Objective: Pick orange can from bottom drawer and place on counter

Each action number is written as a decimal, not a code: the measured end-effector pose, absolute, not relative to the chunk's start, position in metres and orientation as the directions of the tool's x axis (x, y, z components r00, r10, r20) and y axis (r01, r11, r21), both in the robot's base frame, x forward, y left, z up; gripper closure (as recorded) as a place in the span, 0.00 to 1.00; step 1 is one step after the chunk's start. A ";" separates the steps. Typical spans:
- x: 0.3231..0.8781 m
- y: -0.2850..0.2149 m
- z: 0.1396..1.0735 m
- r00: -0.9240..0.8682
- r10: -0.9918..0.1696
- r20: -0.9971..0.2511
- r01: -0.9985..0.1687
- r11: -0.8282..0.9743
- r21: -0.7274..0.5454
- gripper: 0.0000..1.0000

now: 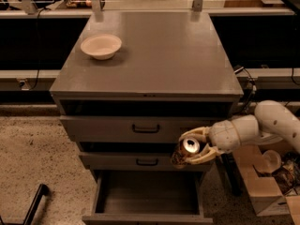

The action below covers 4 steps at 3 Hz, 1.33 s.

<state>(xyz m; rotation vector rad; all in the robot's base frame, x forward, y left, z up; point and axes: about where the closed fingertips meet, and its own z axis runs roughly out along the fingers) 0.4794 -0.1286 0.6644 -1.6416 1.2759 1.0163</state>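
The orange can (186, 149) shows its round silver top and mottled orange-brown body. My gripper (189, 146) is shut on the orange can and holds it in front of the middle drawer, above the right side of the open bottom drawer (146, 196). The bottom drawer is pulled out and its inside looks bare. The counter (159, 55) is the flat grey top of the cabinet, well above the gripper. My white arm reaches in from the right.
A cream-white bowl (101, 46) sits on the counter's back left. Two shallower drawers with black handles (146, 128) are closed. A cardboard box (262, 182) with clutter stands on the floor at the right. A black bar (33, 203) lies at lower left.
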 end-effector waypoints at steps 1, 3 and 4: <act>0.467 -0.122 0.724 0.215 -0.298 -0.930 -0.966 -0.203 -0.159 1.00; 0.501 -0.100 0.838 0.292 -0.415 -0.862 -0.916 -0.381 -0.127 1.00; 0.544 -0.082 0.865 0.282 -0.486 -0.827 -0.921 -0.378 -0.092 1.00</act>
